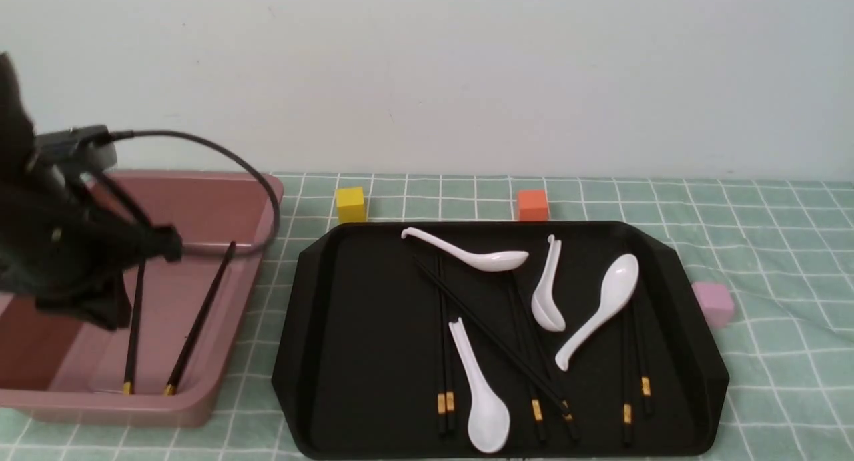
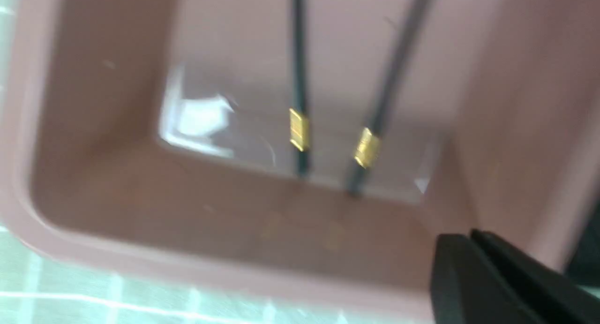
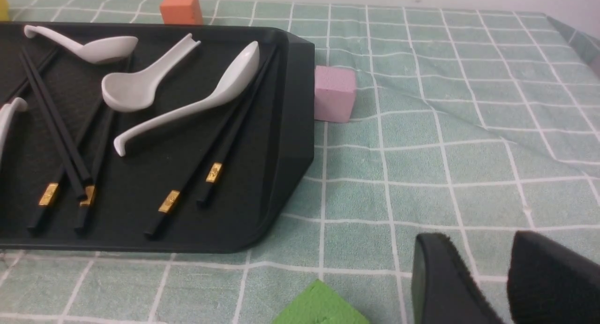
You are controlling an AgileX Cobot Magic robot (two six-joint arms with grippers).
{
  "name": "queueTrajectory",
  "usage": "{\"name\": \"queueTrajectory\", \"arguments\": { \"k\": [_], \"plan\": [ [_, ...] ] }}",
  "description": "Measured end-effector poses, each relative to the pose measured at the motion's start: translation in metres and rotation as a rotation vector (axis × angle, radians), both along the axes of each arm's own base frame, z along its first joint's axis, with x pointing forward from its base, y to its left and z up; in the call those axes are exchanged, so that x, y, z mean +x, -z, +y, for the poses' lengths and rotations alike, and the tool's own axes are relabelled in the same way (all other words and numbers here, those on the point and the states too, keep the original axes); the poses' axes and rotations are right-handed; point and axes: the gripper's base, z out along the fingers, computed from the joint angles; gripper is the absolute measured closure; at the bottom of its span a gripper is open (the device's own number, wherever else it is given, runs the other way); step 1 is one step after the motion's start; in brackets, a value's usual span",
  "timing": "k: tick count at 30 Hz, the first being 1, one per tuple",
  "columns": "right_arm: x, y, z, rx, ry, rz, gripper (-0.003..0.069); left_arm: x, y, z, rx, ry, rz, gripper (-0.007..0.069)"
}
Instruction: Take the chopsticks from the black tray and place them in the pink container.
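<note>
Two chopsticks (image 1: 199, 317) lie inside the pink container (image 1: 223, 354) at the left, gold bands toward its near wall. The left wrist view shows the same pair of chopsticks (image 2: 298, 80) on the container's floor (image 2: 93, 197). My left gripper (image 2: 471, 239) hovers over the container's near corner, shut with nothing in it. More chopsticks (image 1: 444, 354) lie in pairs on the black tray (image 1: 293, 354), some under spoons. My right gripper (image 3: 480, 239) is open and empty above the cloth, right of the tray (image 3: 290, 127) and its chopsticks (image 3: 225, 141); the front view does not show it.
Several white spoons (image 1: 600, 307) lie across the tray. A yellow cube (image 1: 351, 204) and an orange cube (image 1: 532, 205) sit behind it, a pale pink cube (image 1: 712, 303) at its right. A green block (image 3: 318, 305) is near my right gripper. A cable (image 1: 227, 157) loops over the container.
</note>
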Motion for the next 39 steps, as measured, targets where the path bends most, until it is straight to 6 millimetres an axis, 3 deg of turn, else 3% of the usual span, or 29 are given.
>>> {"name": "queueTrajectory", "arguments": {
  "k": [6, 7, 14, 19, 26, 39],
  "plan": [
    [0.0, 0.0, 0.0, 0.0, 0.0, 0.0, 0.0419, -0.086, 0.0, -0.013, -0.161, 0.043, -0.321, 0.0637],
    [0.0, 0.0, 0.0, 0.0, 0.0, 0.0, 0.0419, -0.09, 0.003, -0.013, -0.165, 0.043, -0.324, 0.0637],
    [0.0, 0.0, 0.0, 0.0, 0.0, 0.0, 0.0419, -0.17, 0.009, 0.004, -0.284, -0.049, -0.914, 0.0637],
    [0.0, 0.0, 0.0, 0.0, 0.0, 0.0, 0.0419, -0.213, 0.009, 0.012, -0.325, -0.044, -1.173, 0.0637],
    [0.0, 0.0, 0.0, 0.0, 0.0, 0.0, 0.0419, -0.236, 0.011, 0.016, -0.272, 0.007, -1.347, 0.0637],
    [0.0, 0.0, 0.0, 0.0, 0.0, 0.0, 0.0419, -0.231, 0.062, 0.012, -0.153, 0.104, -1.05, 0.0637]
  ]
}}
